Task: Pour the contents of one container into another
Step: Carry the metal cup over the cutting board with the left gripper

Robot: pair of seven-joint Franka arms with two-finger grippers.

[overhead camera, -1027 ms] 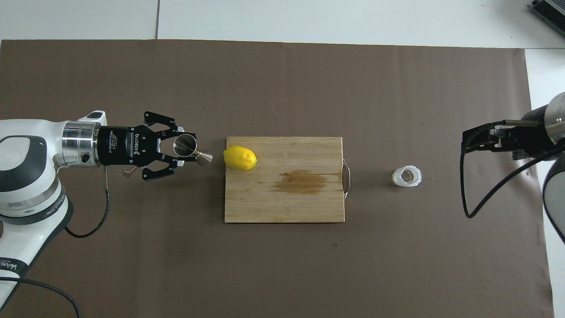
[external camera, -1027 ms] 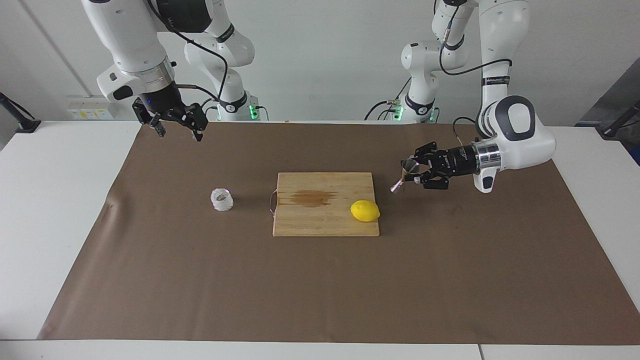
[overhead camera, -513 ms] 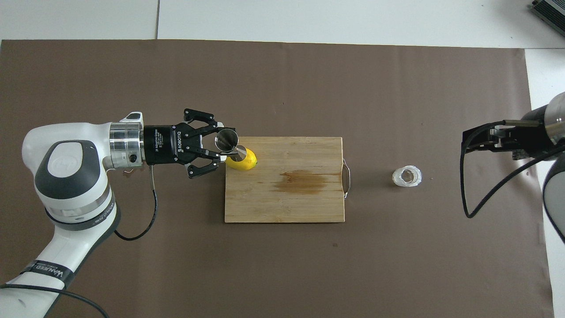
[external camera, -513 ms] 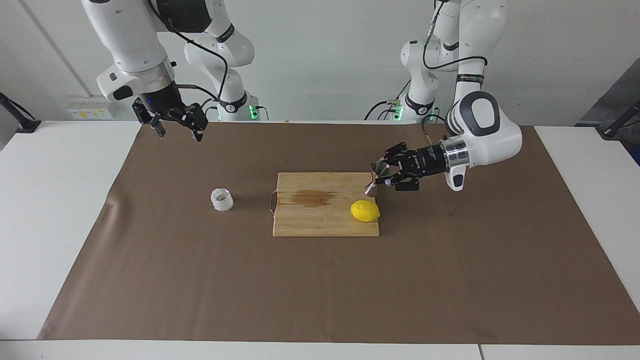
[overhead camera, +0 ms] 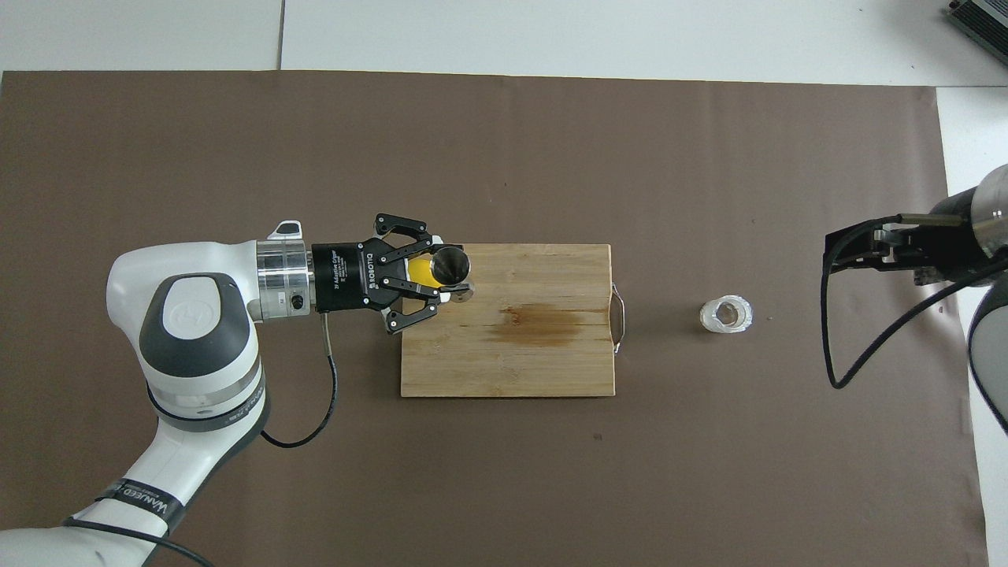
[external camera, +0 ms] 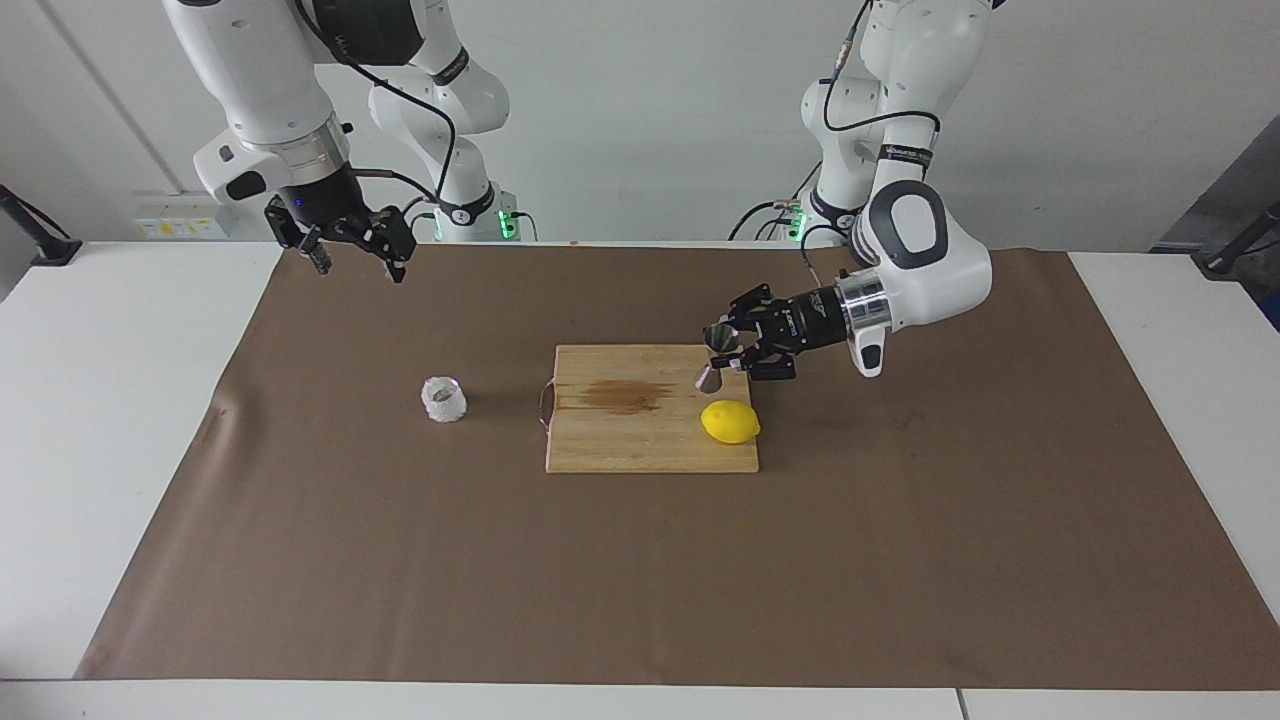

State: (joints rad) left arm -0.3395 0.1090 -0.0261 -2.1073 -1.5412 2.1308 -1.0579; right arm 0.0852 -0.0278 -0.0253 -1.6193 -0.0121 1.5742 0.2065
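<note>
The right arm waits with its right gripper (external camera: 355, 255) up in the air over the brown mat (external camera: 640, 560), in line with the cutting board, on the right arm's end of the table. Its two fingers are spread wide apart and hold nothing. It points straight down.

The left arm bends at its big white elbow and reaches out flat and low, toward the middle of the table. The left gripper (external camera: 733, 352) lies on its side, pointing along the table toward the right arm's end. Its fingers are squeezed shut on the shiny jigger (external camera: 715, 356), pinching it at its thin middle. The jigger is held up in the air over the corner of the wooden cutting board (external camera: 640, 440) that is nearest the left arm. Its long way runs almost up and down, leaning a little. One open cone looks up and the other cone looks down at the board.

The board lies in the middle of the mat. It has a dark wet-looking stain (external camera: 622, 396) on it and a metal handle (external camera: 543, 404) on the end toward the right arm.

The yellow lemon (external camera: 730, 421) sits on the board, about as far from the robots as the jigger.

The little crinkly white cup (external camera: 444, 399) stands upright on the mat, beside the board's handle end. Its open mouth faces up. Nothing touches it.
</note>
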